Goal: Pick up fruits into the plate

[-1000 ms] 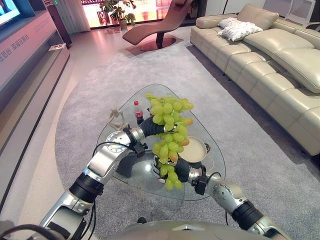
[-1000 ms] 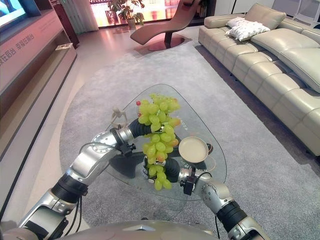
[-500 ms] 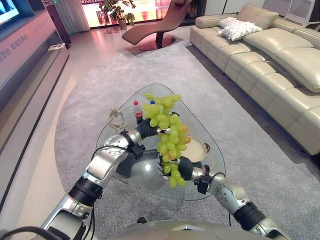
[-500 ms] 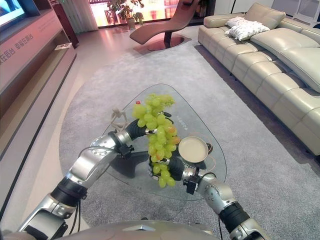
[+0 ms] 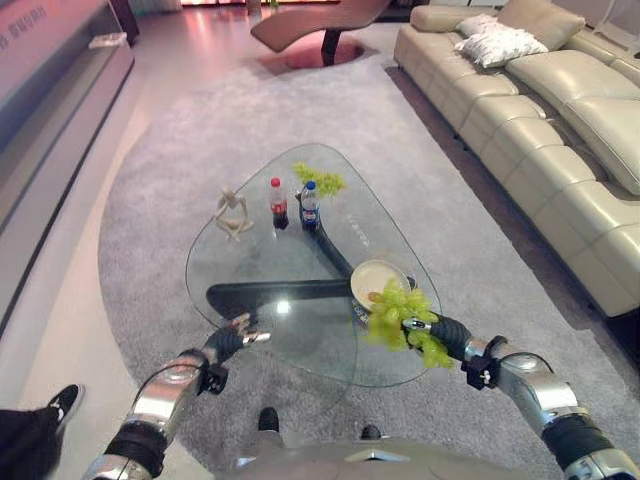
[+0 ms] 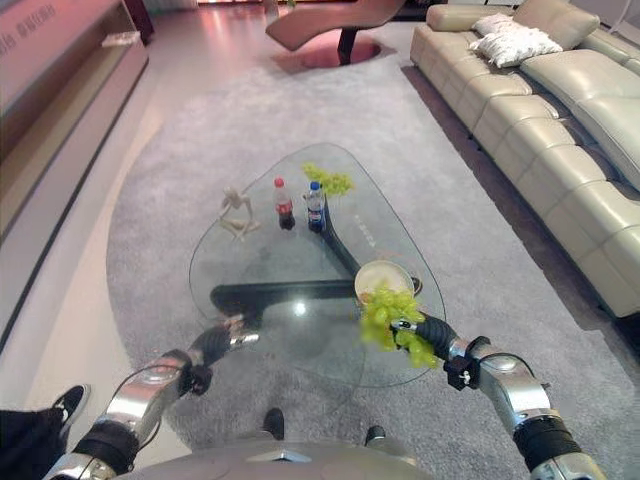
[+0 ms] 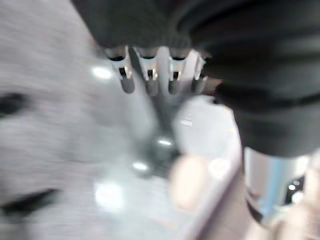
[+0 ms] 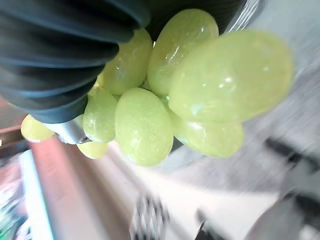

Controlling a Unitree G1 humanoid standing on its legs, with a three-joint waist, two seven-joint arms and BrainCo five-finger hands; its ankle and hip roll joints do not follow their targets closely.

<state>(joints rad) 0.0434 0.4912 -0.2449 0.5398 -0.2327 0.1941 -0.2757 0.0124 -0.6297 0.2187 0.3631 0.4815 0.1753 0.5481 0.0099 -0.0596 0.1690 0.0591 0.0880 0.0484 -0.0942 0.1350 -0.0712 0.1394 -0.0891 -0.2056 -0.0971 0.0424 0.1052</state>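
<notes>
Grapes: a green bunch of grapes (image 5: 400,312) hangs in the right hand, at the near right edge of the table, just in front of the plate and overlapping its near rim in the eye views.
Right hand: the right hand (image 6: 425,331) is clenched round the grapes — its wrist view has the fruit pressed right against the dark cover.
Plate: a cream plate (image 5: 377,279) sits on the right side of the table; whether anything lies in it I cannot tell.
Second bunch: a smaller green bunch (image 5: 320,180) lies at the far end of the table, just right of the bottles.
Left hand: the left hand (image 5: 232,338) is at the near left edge of the table, fingers (image 7: 150,77) straight and released, holding nothing.
Table: a rounded triangular glass table (image 5: 245,270) on a dark base.
Other things: two small bottles (image 5: 279,203) — one red-capped, one blue-capped — stand side by side at the far middle; a pale figurine (image 5: 233,213) stands left of them.
Surroundings: grey round rug (image 5: 160,170), cream sofa (image 5: 560,130) to the right.
</notes>
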